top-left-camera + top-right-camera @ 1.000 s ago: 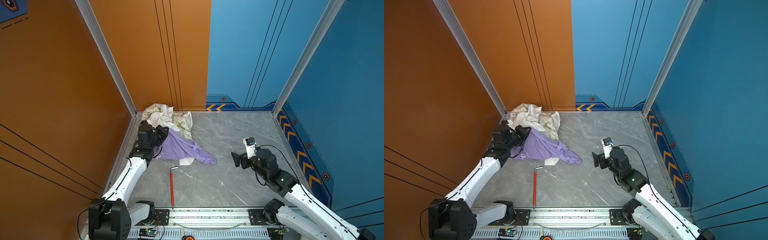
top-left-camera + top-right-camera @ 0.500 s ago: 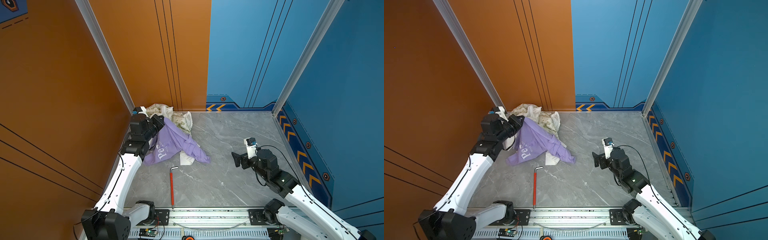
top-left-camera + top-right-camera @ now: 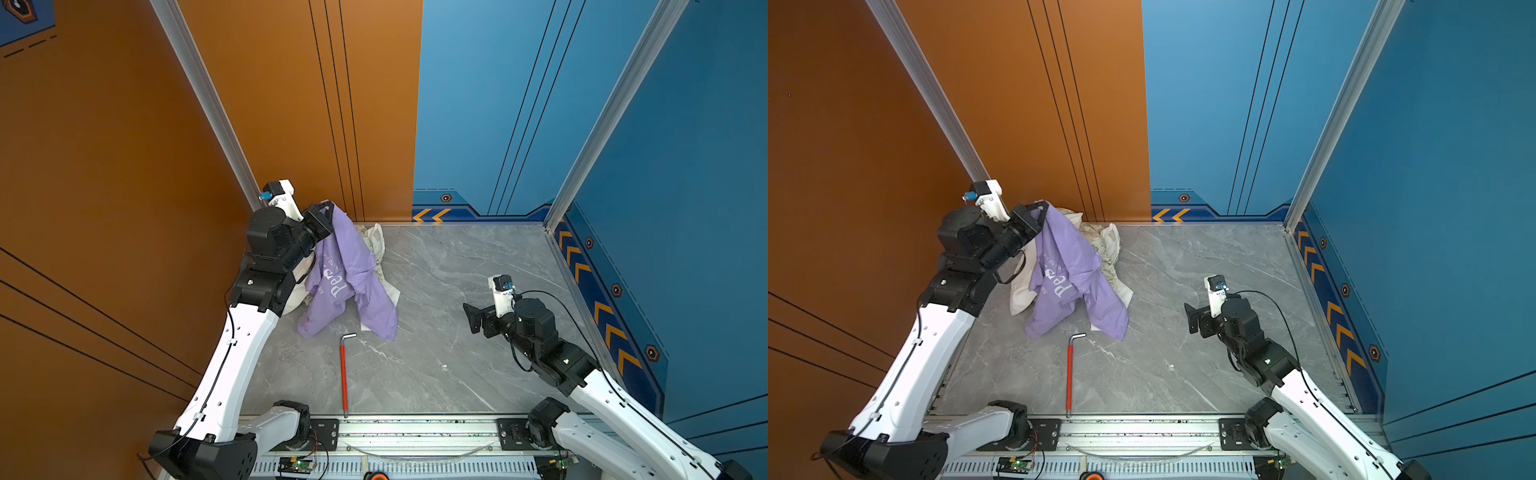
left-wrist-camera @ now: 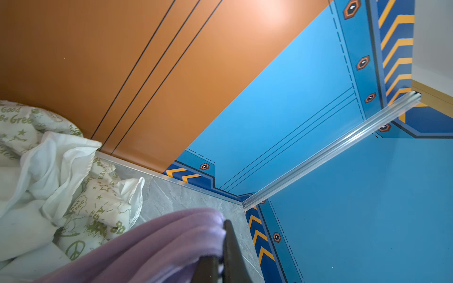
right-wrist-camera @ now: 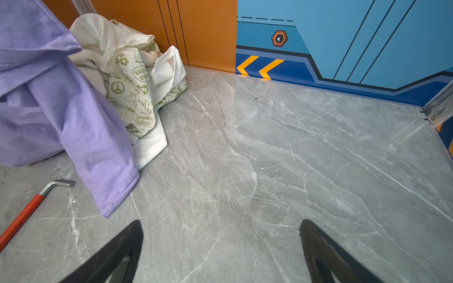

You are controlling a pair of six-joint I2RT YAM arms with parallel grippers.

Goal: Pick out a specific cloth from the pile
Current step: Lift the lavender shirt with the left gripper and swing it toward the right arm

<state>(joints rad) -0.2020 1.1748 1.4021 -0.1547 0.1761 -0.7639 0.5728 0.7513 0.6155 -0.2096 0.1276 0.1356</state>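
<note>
Orange wall (image 3: 291, 104) and blue wall (image 3: 498, 104) panels enclose a grey marbled bench (image 3: 457, 332), seen in both top views. The left arm (image 3: 232, 353) reaches up into the back left corner; the right arm (image 3: 582, 374) sits low on the right side, well apart from the clothes.

The cloth (image 3: 349, 266), a lavender T-shirt with white lettering, hangs from its top edge at the corner in both top views (image 3: 1071, 257). It drapes down in front of the pile (image 3: 376, 241), and its lower ends rest on the bench. The pile of white and green-printed cream garments lies against the orange wall, partly hidden behind the cloth; the right wrist view (image 5: 132, 73) shows it most clearly.

A red-handled hex key (image 3: 343, 374) lies flat on the bench, its bent end just beside the cloth's hem, not touching it.

The left fingers (image 4: 229, 245) are clamped tight on a bunched fold of the cloth, holding it aloft. The right fingers (image 5: 117, 254) stand wide apart above bare bench, holding nothing.
</note>
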